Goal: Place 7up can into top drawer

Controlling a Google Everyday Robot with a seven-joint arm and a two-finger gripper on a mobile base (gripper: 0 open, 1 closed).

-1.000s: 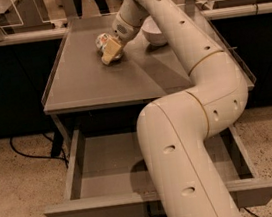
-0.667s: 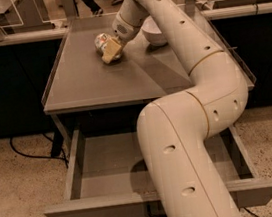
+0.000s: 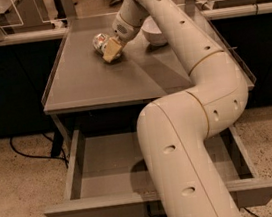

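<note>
The 7up can (image 3: 99, 41) lies tilted on the grey tabletop (image 3: 87, 82) near its far edge, one silver end showing. My gripper (image 3: 111, 50) is right at the can, touching its right side, low over the tabletop. The top drawer (image 3: 139, 206) is pulled wide open below the table, and the part of its inside that shows (image 3: 104, 170) holds nothing. My arm (image 3: 190, 138) rises in front of the drawer and hides its right part. The drawer's handle is partly visible beside the arm.
A white bowl (image 3: 153, 31) stands on the tabletop just right of the gripper. Raised transparent rims (image 3: 52, 71) line the table's sides. Dark cabinets flank the table. Cables (image 3: 31, 155) lie on the speckled floor at left.
The gripper and the can stay in nearly the same spot on the tabletop. The drawer has not moved.
</note>
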